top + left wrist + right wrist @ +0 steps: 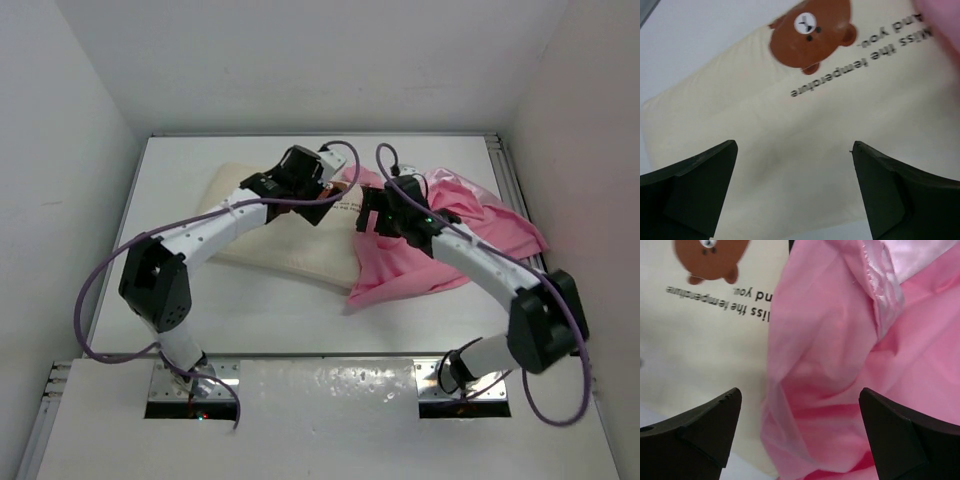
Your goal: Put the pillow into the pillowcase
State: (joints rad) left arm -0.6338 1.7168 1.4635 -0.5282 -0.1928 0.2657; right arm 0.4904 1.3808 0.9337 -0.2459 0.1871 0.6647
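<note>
The left pincer (794,150) stands wide apart over the cream pillow (270,250), gripping nothing. The right pincer (800,392) is also spread wide and empty, above the pink pillowcase (480,230). The pillowcase lies crumpled over the pillow's right end on the table (300,320).

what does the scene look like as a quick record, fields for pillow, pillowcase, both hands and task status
pillow: lying flat, bear print facing up, mostly uncovered
pillowcase: crumpled, draped over the pillow's right end in the top view
left hand: open, above bare pillow, holding nothing
right hand: open, above the pillowcase edge, holding nothing
task status: pillow not yet inside
</note>
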